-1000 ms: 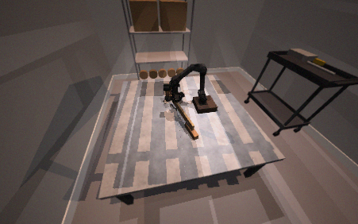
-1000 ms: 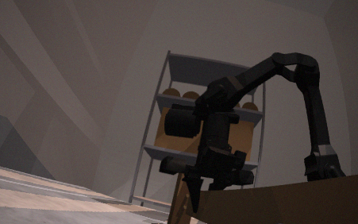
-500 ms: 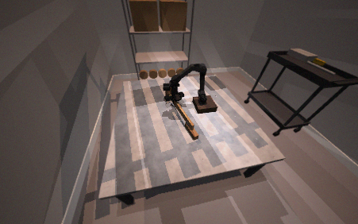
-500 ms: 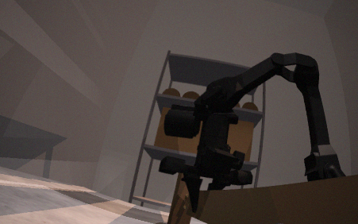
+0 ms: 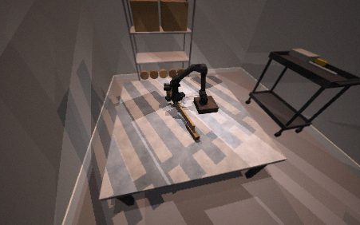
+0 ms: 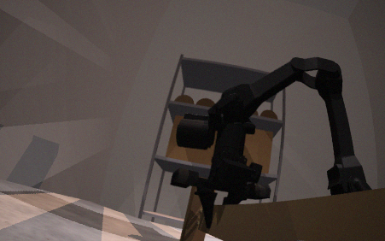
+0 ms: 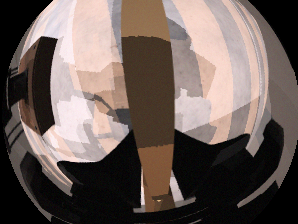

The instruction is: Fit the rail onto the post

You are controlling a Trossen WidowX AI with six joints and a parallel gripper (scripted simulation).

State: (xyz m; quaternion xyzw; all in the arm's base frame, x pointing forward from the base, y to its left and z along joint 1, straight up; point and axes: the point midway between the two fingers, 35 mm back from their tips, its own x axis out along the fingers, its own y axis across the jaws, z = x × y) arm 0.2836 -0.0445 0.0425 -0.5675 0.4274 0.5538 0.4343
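The long wooden rail (image 5: 185, 115) (image 6: 303, 220) (image 7: 148, 92) runs from the low footboard block (image 5: 195, 135) to the post (image 6: 190, 222) (image 7: 161, 206). My gripper (image 5: 176, 101) (image 7: 149, 127) is shut on the rail close to its near end, with one finger on each side. In the exterior view that end is raised off the table and is at the post, partly behind a dark finger. The pegs are not clearly visible, and I cannot tell whether the end touches the post or how deep any peg sits. The far end appears to rest in the footboard's bracket.
The arm's brown base block (image 5: 206, 105) (image 7: 42, 87) stands on the table (image 5: 140, 167) beside the rail. A shelf rack with boxes (image 5: 145, 17) stands behind the table. A dark wheeled cart (image 5: 341, 77) stands to the right in the top view.
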